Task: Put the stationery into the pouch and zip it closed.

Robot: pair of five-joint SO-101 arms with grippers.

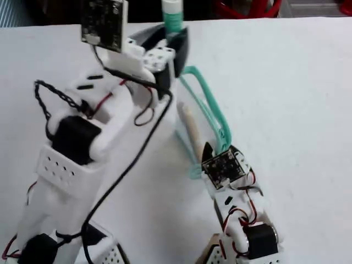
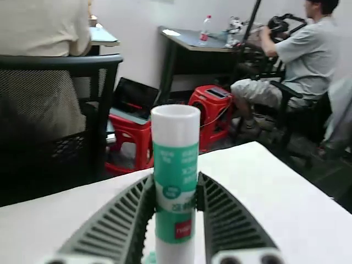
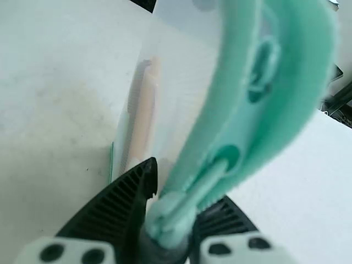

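Observation:
My left gripper (image 2: 175,206) is shut on a white and green glue stick (image 2: 175,181), held upright. In the high view the glue stick (image 1: 172,17) stands at the far edge of the table, above the far end of the pouch. The pouch (image 1: 204,113) is clear with a mint-green zip edge and lies along the table between the arms. A tan, pencil-like stick (image 1: 192,130) lies inside it. My right gripper (image 3: 173,220) is shut on the pouch's green zip end (image 3: 187,212) at its near end, shown in the high view as the right gripper (image 1: 212,154).
The white table (image 1: 291,99) has open room to the right of the pouch. The left arm's body and cables (image 1: 82,137) fill the left half. Beyond the far edge are red stools (image 2: 217,113) and a black chair (image 2: 55,115).

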